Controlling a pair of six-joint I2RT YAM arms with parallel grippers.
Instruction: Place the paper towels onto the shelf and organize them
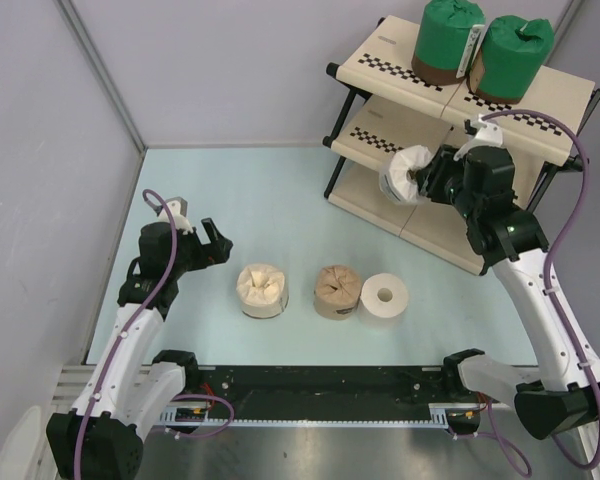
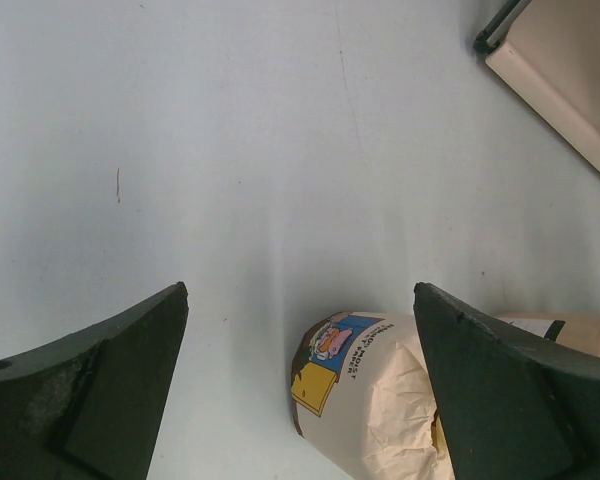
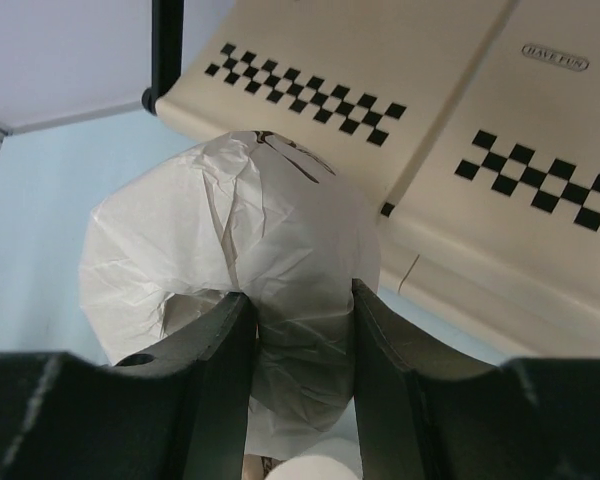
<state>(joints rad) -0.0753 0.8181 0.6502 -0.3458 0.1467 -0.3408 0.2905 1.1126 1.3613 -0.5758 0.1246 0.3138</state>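
Right gripper [image 3: 300, 335] clamps the white roll [image 3: 230, 220], seemingly light and squashy, by its crumpled wrap; left gripper [image 2: 300, 300] stands apart.

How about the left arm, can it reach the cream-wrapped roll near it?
Probably yes. The left gripper is open and empty, pointing at the cream-wrapped roll standing close ahead, with only bare table between them.

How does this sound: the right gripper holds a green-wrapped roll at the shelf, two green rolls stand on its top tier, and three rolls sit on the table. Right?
One slip: the roll in the right gripper is white-wrapped, not green, as the right wrist view shows. The rest stands: it is at the shelf, two green rolls stand on its top tier, and three rolls sit on the table.
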